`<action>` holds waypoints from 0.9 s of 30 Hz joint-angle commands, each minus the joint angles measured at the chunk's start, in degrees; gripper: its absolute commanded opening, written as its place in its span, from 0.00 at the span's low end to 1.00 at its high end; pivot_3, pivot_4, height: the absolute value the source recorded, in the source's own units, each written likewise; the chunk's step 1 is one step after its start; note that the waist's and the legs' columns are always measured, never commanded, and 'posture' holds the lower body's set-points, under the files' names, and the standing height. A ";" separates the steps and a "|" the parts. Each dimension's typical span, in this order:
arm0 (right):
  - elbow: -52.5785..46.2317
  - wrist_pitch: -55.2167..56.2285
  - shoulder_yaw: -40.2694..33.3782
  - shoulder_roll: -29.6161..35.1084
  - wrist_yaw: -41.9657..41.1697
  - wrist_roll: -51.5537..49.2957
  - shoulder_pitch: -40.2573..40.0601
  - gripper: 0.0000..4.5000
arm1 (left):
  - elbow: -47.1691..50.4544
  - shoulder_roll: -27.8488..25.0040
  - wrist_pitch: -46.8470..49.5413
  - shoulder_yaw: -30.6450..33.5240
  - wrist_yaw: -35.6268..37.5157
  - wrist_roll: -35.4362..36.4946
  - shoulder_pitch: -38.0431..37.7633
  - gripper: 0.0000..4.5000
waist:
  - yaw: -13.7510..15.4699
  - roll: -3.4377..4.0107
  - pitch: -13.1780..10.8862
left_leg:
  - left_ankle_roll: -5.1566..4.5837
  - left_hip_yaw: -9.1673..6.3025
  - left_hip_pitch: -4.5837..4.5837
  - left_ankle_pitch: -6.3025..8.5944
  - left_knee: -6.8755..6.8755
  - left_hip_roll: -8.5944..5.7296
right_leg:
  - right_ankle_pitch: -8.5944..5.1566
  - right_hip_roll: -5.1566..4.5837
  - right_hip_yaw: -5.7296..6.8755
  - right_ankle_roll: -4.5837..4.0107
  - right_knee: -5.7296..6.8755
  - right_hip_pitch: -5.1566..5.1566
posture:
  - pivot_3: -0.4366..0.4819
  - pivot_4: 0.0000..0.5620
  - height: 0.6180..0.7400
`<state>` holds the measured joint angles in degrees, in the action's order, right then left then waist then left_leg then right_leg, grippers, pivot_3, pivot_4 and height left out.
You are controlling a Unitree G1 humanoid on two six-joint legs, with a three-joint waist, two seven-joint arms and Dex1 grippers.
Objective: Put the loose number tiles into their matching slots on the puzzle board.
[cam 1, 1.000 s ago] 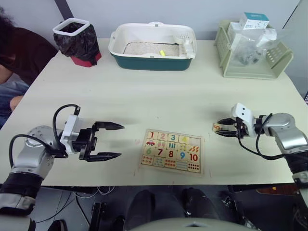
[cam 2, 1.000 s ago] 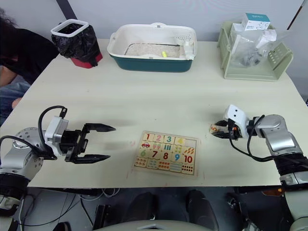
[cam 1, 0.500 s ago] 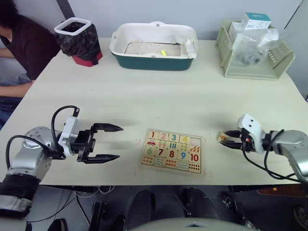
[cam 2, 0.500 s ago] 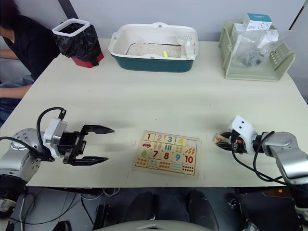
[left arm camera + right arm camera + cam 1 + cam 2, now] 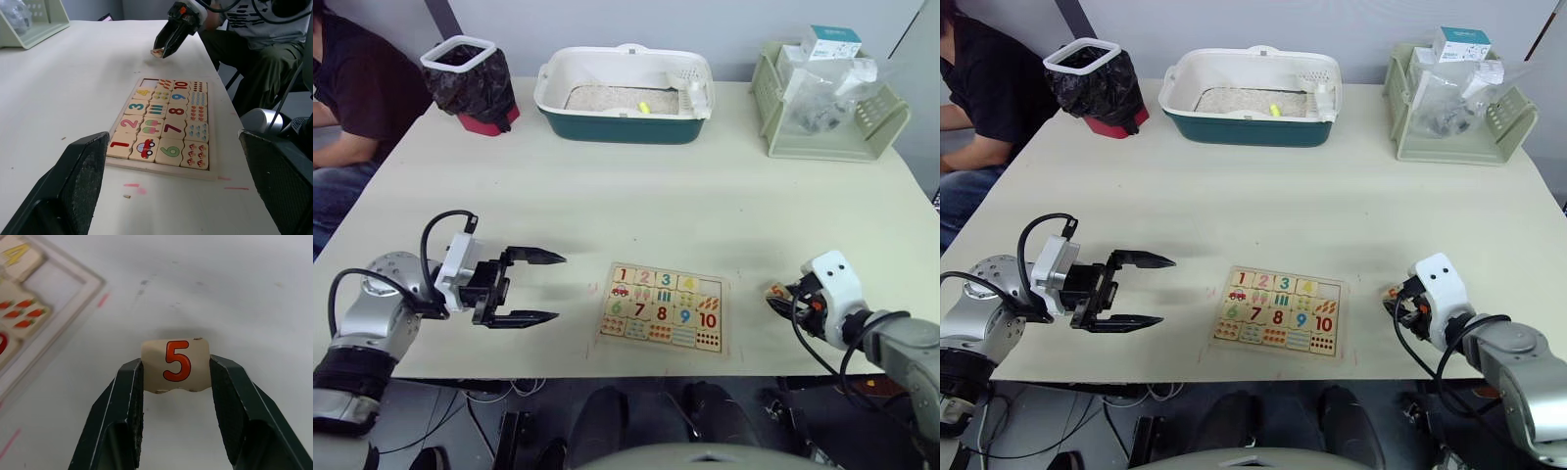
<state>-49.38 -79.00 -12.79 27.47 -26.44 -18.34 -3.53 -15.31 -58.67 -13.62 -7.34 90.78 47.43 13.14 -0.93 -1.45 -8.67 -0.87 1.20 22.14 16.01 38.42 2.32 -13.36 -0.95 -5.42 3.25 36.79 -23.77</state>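
Orange-5 tile (image 5: 176,363) in right tool (image 5: 176,396)

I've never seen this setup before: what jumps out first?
The right gripper, off the puzzle board's right edge, pinches a tile with an orange 5 between its fingers. The board's top row reads 1 to 4, with the last slot bare. The left gripper hangs open left of the board.

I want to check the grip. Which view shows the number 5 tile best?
The right wrist view: the 5 tile sits close up between the right hand's fingers, digit readable. The eye views and left wrist view show it small and far away.
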 commanded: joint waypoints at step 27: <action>-10.62 -5.94 0.77 -14.54 14.31 1.85 1.39 0.99 | -0.35 -1.47 -2.30 -0.81 1.72 0.35 0.18 1.00 | -0.49 -0.06 0.04 | 0.00 0.00 0.09 0.00 -0.02 0.00 | -0.02 -0.04 0.01 0.01 -0.03 -0.09 | 0.48 0.27 1.00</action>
<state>-57.59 -87.55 -9.77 11.97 -9.85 -13.51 -2.44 -16.88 -59.11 -15.45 -9.51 90.80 46.91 13.74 -1.42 -1.52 -8.63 -0.87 1.21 22.23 16.01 38.38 2.33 -13.38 -0.99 -5.40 3.26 36.77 -23.87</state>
